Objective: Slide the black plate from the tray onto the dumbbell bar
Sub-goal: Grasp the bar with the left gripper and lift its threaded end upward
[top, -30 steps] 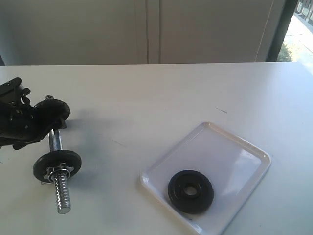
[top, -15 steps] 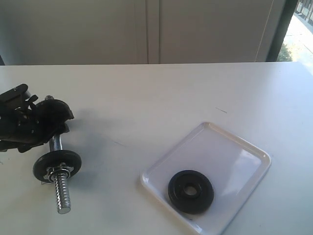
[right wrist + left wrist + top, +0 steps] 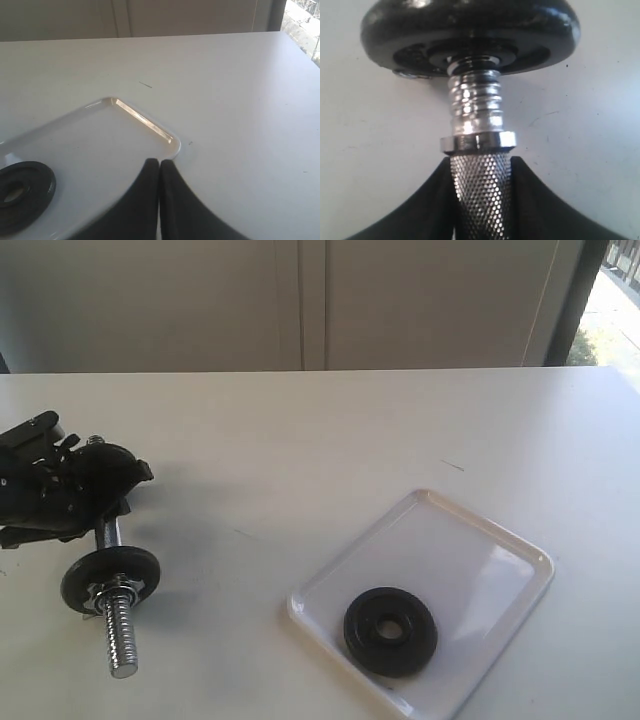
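The black plate (image 3: 390, 630) lies flat in the white tray (image 3: 500, 550) at the lower right of the exterior view; it shows also in the right wrist view as the black plate (image 3: 20, 192) in the tray (image 3: 145, 125). At the far left, the dumbbell bar (image 3: 118, 625) has its threaded end toward the table's front, with a black disc (image 3: 110, 578) and a silver nut on it. My left gripper (image 3: 105, 502) is shut on the bar's knurled middle (image 3: 482, 195). My right gripper (image 3: 159, 167) is shut and holds nothing, above the tray's corner; it is out of the exterior view.
The white table (image 3: 300, 450) runs back to a pale wall with cabinet doors. A small dark mark (image 3: 452, 465) lies on the table beyond the tray. A bright window strip is at the far right.
The left gripper has closed in on the bar's middle and the bar has shifted a little to the left, its threaded end swinging leftward. Plate and tray have not moved.
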Controlling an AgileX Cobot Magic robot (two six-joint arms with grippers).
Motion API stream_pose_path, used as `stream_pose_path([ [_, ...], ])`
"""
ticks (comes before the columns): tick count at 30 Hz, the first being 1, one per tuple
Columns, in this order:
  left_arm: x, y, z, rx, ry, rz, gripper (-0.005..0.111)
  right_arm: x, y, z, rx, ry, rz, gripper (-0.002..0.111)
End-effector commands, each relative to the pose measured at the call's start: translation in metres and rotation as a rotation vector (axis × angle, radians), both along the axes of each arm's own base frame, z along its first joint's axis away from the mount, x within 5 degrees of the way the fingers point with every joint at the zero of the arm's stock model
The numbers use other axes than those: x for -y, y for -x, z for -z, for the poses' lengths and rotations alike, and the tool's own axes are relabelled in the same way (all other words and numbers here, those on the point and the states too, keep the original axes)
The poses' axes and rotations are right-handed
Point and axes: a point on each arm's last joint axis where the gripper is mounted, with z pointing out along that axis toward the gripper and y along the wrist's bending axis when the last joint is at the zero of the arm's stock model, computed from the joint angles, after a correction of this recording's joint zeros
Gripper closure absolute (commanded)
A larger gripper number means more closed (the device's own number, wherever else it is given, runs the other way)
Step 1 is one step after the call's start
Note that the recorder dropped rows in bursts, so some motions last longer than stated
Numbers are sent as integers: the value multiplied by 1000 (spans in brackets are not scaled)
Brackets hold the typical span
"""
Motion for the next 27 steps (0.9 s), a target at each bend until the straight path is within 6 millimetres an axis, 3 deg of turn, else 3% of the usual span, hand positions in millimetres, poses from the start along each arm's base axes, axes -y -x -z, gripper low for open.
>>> stream_pose_path([
  [1,0,1,1,-14,-9,11,88,0,0,1,8,-5,1,108],
  [5,0,2,2,-19,-17,21,107,0,0,1,8,-5,1,108],
  [27,-3,15,-46,91,-201,236,107,0,0,1,8,-5,1,108],
])
